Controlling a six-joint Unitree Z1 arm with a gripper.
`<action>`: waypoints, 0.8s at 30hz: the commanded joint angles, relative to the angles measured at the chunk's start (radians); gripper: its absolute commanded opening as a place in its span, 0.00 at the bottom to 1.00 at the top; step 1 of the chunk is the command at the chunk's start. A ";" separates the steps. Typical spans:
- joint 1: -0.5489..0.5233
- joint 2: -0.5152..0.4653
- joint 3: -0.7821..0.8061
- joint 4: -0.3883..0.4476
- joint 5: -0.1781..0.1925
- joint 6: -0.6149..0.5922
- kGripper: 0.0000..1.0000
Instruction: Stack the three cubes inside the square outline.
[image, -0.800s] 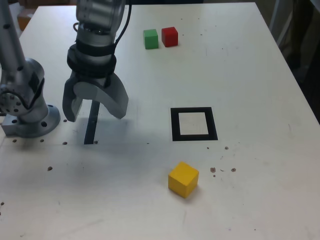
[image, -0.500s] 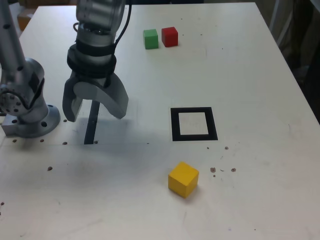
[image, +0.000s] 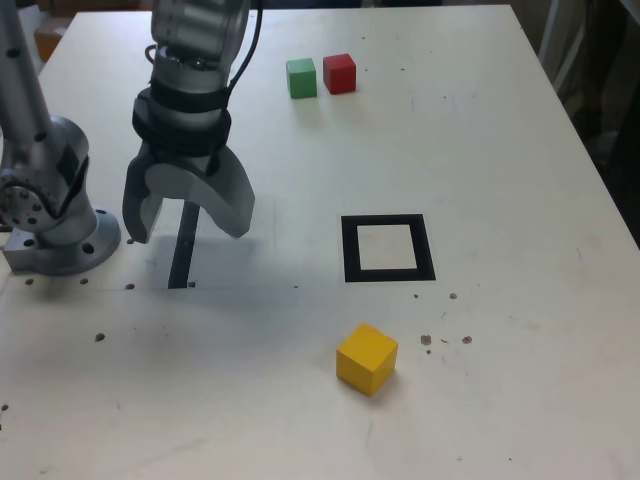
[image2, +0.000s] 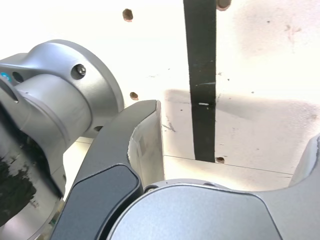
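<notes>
A large white table (image: 480, 150) fills nearly the whole exterior view, its matte top scuffed and dotted with small dark specks and screw holes. Beyond its far and right edges the room is dark and unclear, with a cardboard box (image: 50, 35) at the far left

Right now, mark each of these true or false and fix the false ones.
1. The gripper holds the yellow cube. False: its jaws are open and empty, above the thin black strip.
2. The green cube and red cube sit side by side. True.
3. The square outline has a cube inside it. False: its white centre is bare.
4. In the exterior view, the yellow cube lies nearer the camera than the outline. True.
5. Two cubes are stacked. False: all three rest on the table.
</notes>
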 joint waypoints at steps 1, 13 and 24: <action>0.013 0.004 -0.026 0.024 0.017 0.005 0.99; 0.120 -0.005 -0.280 0.224 0.143 0.139 0.99; 0.359 0.044 -0.610 0.402 0.181 0.399 0.99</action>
